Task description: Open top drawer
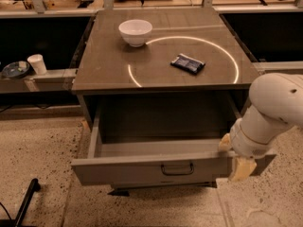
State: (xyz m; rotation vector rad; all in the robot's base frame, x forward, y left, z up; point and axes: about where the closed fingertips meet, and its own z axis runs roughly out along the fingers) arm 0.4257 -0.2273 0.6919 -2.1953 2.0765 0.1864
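Observation:
The top drawer (137, 170) of the grey cabinet stands pulled far out toward me, its inside bare and its dark loop handle (177, 168) at the centre of the front. My gripper (233, 156) is at the right end of the drawer front. One cream finger (225, 143) sits inside the front wall and the other (242, 169) outside it, open around that wall. My white arm (274, 103) comes in from the right. The two lower drawers are hidden under the open one.
On the cabinet top (104, 70) stand a white bowl (135, 31) and a dark flat packet (187, 63). A white cup (36, 64) and a dish (15, 69) sit on a low shelf at left. A black bar (26, 203) lies on the floor at lower left.

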